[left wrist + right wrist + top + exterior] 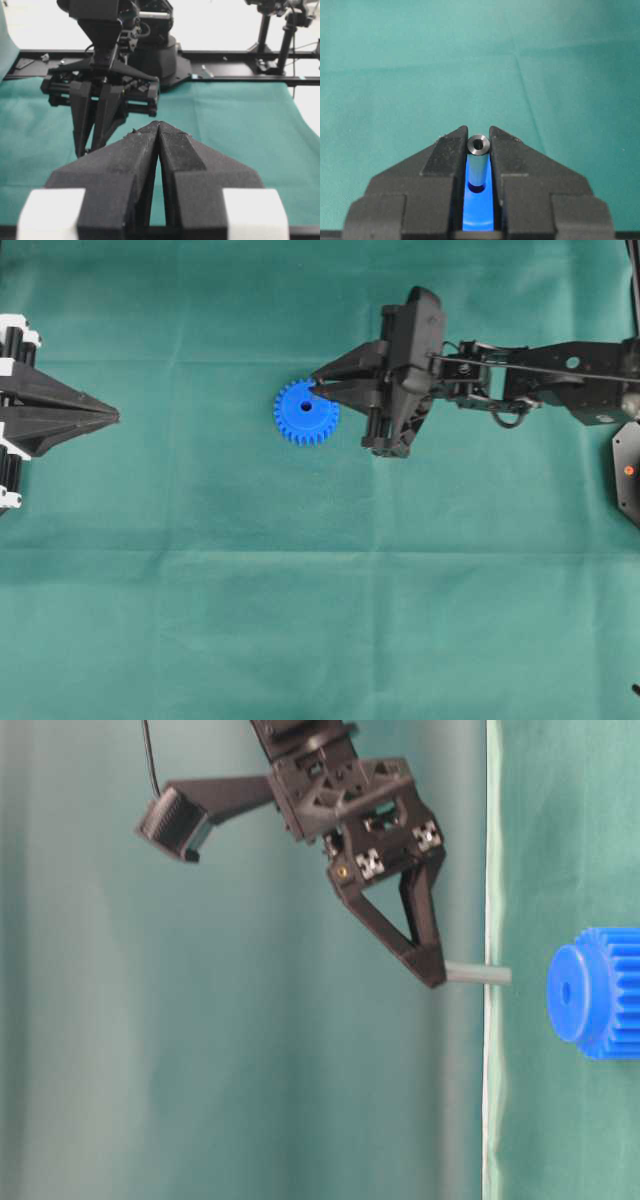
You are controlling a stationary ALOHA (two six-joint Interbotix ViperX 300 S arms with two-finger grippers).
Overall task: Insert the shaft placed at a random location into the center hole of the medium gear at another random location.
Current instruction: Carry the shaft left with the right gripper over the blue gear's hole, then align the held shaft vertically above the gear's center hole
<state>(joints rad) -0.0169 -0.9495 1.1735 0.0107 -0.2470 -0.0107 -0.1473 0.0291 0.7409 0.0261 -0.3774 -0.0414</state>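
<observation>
Because the shaft [478, 159] must enter end-first, your right gripper [478, 142] clamps it between the fingertips, pin projecting beyond them toward the medium gear [598, 992], not yet touching; the center hole [566, 991] appears slightly off its line. Your left gripper [158, 131], well apart, idles with fingers pressed together, empty

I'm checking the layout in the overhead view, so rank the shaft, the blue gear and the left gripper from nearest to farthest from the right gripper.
1. shaft: clamped in the right gripper.
2. blue gear: just left, below its tips.
3. left gripper: far left edge.
</observation>
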